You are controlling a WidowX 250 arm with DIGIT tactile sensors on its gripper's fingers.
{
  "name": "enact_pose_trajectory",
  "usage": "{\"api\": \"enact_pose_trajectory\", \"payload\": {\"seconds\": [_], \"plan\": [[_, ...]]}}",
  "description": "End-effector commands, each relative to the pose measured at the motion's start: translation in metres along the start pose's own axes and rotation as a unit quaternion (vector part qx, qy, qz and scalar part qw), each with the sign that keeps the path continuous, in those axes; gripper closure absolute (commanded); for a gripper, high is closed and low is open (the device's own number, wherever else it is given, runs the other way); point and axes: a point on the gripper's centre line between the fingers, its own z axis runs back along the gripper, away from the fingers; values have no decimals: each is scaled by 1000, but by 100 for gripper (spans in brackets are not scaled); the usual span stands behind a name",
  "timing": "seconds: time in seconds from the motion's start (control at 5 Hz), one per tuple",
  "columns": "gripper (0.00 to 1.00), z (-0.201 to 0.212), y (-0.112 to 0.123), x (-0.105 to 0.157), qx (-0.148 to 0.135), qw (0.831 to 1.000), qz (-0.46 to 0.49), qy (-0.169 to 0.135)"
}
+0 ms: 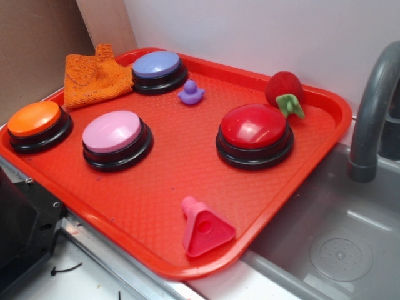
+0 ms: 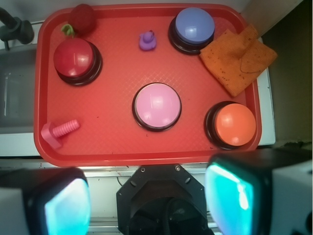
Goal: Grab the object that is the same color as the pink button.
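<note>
Fingers (image 2: 146,196) spread wide, well apart from pink block (image 2: 57,131) on tray (image 2: 122,154).

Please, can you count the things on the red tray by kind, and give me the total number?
Dome buttons: 4 (pink button, red, lavender-blue, orange)
Hot-pink block: 1
Purple duck: 1
Plush strawberry: 1
Orange cloth: 1
Total: 8

Red tray (image 1: 300,187) carries buttons, cloth, toys, pink block (image 1: 205,229).
</note>
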Motion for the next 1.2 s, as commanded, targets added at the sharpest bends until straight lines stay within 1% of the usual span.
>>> {"api": "enact_pose_trajectory", "payload": {"seconds": [0.0, 0.2, 0.4, 0.6, 0.8, 1.0], "plan": [[0, 0, 0, 0, 0, 1000, 0, 0], [0, -5, -7, 12, 0, 992, -126, -14], [0, -12, -12, 18, -21, 970, -240, -33], [0, -33, -22, 28, -99, 929, -350, -65], [0, -52, -32, 33, -161, 873, -454, -80], [0, -71, -48, 32, -159, 807, -564, -76]]}}
